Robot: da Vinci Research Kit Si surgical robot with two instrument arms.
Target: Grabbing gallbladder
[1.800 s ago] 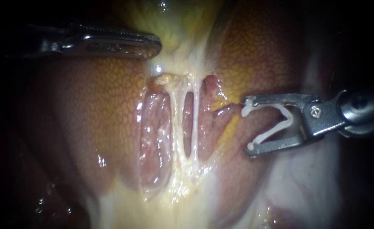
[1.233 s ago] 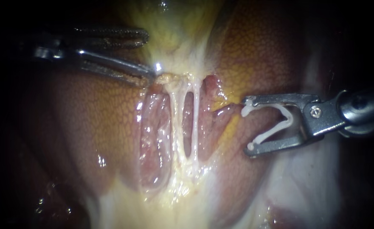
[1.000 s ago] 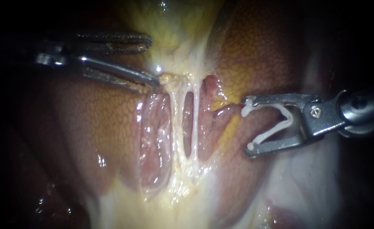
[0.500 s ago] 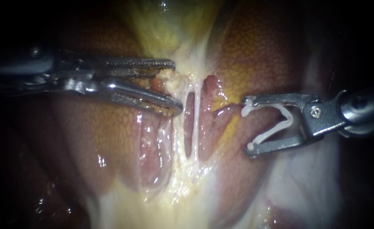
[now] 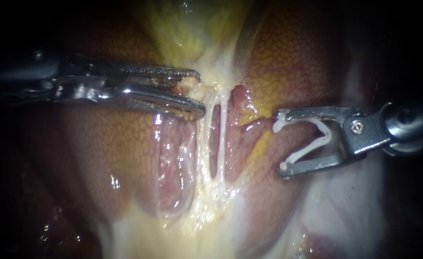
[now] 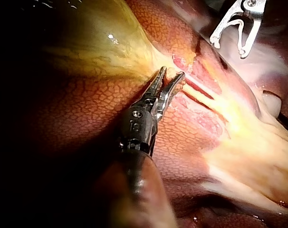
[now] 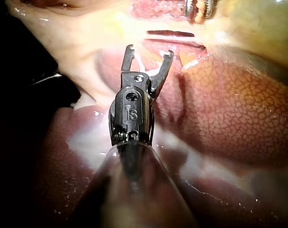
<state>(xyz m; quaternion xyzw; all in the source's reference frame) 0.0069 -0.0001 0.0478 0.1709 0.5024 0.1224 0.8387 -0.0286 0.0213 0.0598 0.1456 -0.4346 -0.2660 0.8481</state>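
Liver [image 5: 101, 144] background. Left tool [image 5: 199, 93] is pinching gallbladder [image 5: 187, 33], jaws just narrowed; grab is taking hold. Right tool [image 5: 280, 142] is holding clip [image 5: 317, 141].

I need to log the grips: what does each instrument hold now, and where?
Left instrument: the pale lump at the narrow end of the gallbladder, near its jaw tips. Right instrument: an open white clip, one leg against each jaw.

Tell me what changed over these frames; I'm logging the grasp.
The left instrument opened, advanced rightward across the liver and closed on the pale tissue nub atop the two tubes. The right instrument, holding its white clip, stayed put.
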